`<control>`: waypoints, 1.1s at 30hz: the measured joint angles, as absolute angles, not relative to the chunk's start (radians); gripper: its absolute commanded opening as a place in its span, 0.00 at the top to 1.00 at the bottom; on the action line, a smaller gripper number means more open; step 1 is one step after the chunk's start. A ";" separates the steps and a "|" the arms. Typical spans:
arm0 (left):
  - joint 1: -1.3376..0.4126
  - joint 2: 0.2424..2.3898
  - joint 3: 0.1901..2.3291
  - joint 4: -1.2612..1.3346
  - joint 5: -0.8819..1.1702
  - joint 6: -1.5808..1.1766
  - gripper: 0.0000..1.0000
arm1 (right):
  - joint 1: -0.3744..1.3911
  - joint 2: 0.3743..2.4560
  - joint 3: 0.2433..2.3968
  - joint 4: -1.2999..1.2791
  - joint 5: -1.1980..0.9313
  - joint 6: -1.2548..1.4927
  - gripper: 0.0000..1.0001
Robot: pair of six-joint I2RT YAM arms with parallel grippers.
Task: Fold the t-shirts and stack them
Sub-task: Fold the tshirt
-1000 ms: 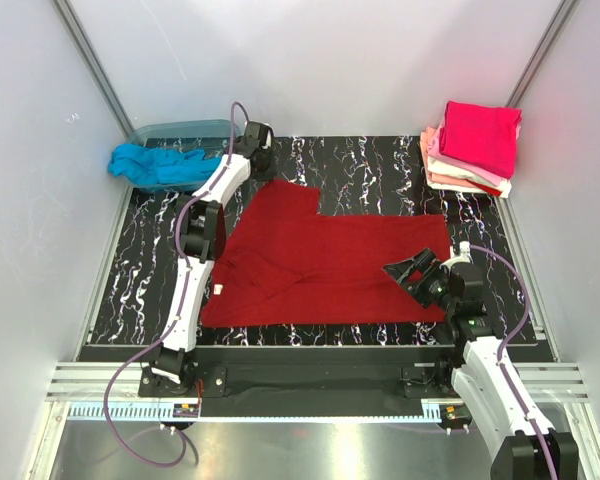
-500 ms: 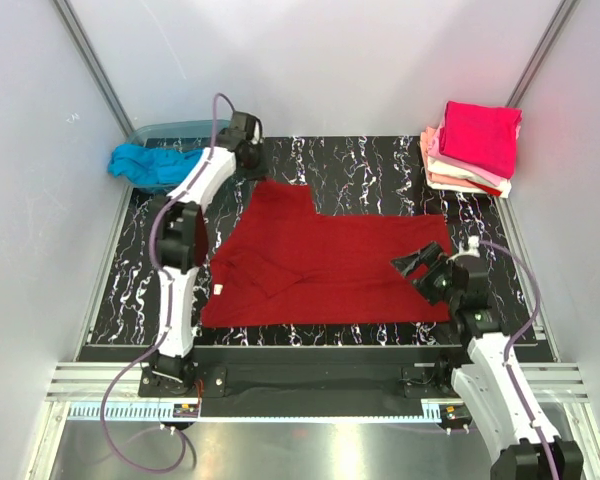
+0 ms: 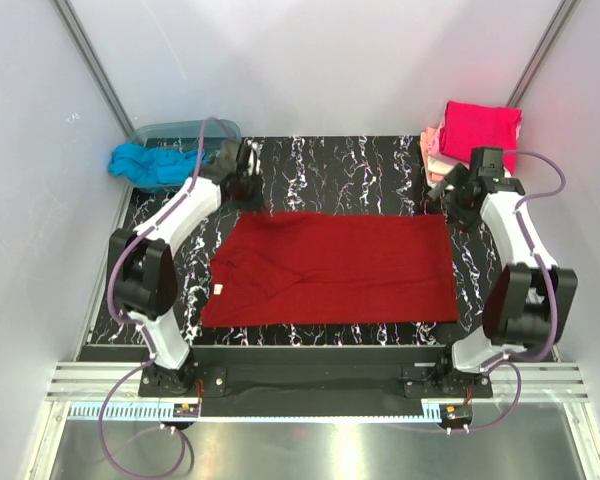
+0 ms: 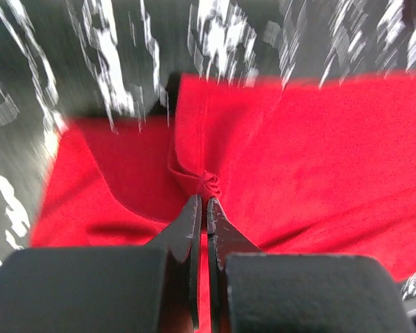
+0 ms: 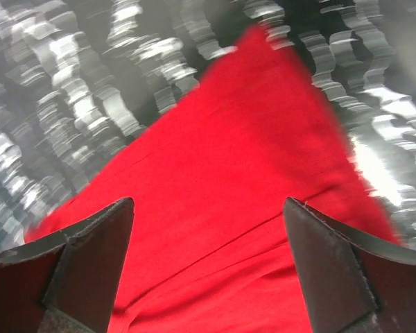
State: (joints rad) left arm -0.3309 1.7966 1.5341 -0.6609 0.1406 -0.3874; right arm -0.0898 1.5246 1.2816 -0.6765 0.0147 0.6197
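Table: the black marbled table (image 3: 380, 165) bears everything.
Dark red t-shirt: the dark red t-shirt (image 3: 350, 270) lies flat in the middle of the table as a near-rectangle, its near edge close to the table's near edge.
Long axis: it runs left to right across the table. The white neck tag (image 3: 218, 290) sits at the near left edge, so the neck end points left.
Left gripper: the left gripper (image 4: 206, 201) is at the shirt's far left corner, jaws pressed together on a small bunched pinch of the red cloth.
Right gripper: the right gripper (image 5: 208, 208) hangs over the shirt's far right corner, jaws spread wide with nothing between them.
Top view alone: it gives the shirt's whole outline, the tag, and both arms reaching to the far corners.
Left wrist view alone: it shows the pinch itself, with a crease running from it. The picture is blurred.
Right wrist view alone: it shows the wide gap between the fingers (image 5: 90, 263) and the red corner beneath. It is also blurred.
Stack: the folded t-shirts (image 3: 477, 135) sit at the far right, magenta on top of paler layers.
Turquoise t-shirt: the turquoise t-shirt (image 3: 150, 165) is crumpled at the far left, spilling from the tub (image 3: 185, 129).
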 measured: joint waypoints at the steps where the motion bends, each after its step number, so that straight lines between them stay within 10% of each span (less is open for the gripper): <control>1: -0.336 1.778 1.477 -0.654 0.145 -0.393 1.00 | -0.110 1.559 1.302 -0.695 0.020 0.611 0.08; 15: -0.343 1.674 1.053 -0.413 0.155 -0.416 1.00 | -0.184 2.076 1.694 -0.833 0.076 0.525 0.19; 33: -0.372 1.674 1.025 -0.319 0.150 -0.420 1.00 | -0.184 2.225 1.764 -0.834 0.088 0.504 0.45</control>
